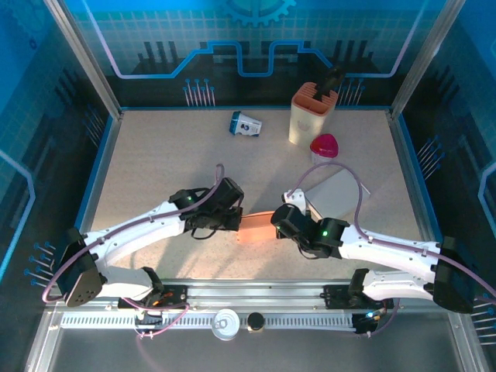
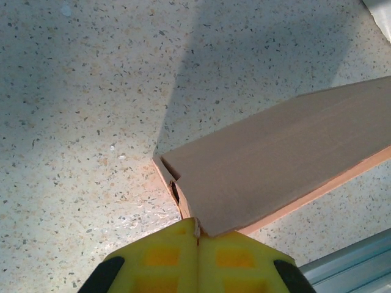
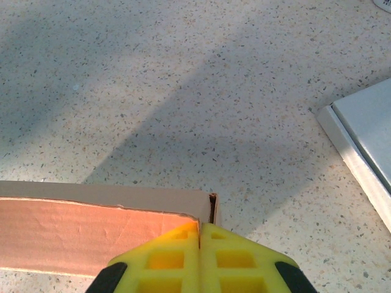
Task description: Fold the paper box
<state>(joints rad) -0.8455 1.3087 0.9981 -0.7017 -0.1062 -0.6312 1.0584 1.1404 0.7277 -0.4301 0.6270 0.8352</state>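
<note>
At the near-centre of the tabletop [image 1: 155, 170], btwn the two wrists, lies the paper box [image 1: 257, 229]: a partly folded, salmon-coloured cardboard piece, with walls already raised.

Step in hand, as I judge it: working the box from both ends at once, i.e. mid-fold w/ the panels partly raised. In the left wrist view one brown panel [image 2: 287, 159] slopes up over a pinkish edge, w/ a small hollow at the corner, so the thing looks half-formed, not finished.

L gripper [image 1: 237, 222] meets the box's left end; its yellow fingers [image 2: 165, 256] are pressed together, tips right at the panel's corner. R gripper [image 1: 277, 225] meets the right end; its fingers [image 3: 165, 259] are also pressed together, tips touching the box [image 3: 91, 232] at its top corner. Each seam nips a thin card wall.

Next move prob. calls for coordinated action: one side steadies while the other pushes or tucks a wall over, gently, as thin card buckles easily. The jaws already hold the thin card between their tips.

Well apart at the far side: a beige holder [image 1: 312, 116], a red lid-like piece [image 1: 324, 146], a small blue-white pack [image 1: 245, 124]. A grey flat tray [image 1: 341, 190] sits just right of the R wrist.
</note>
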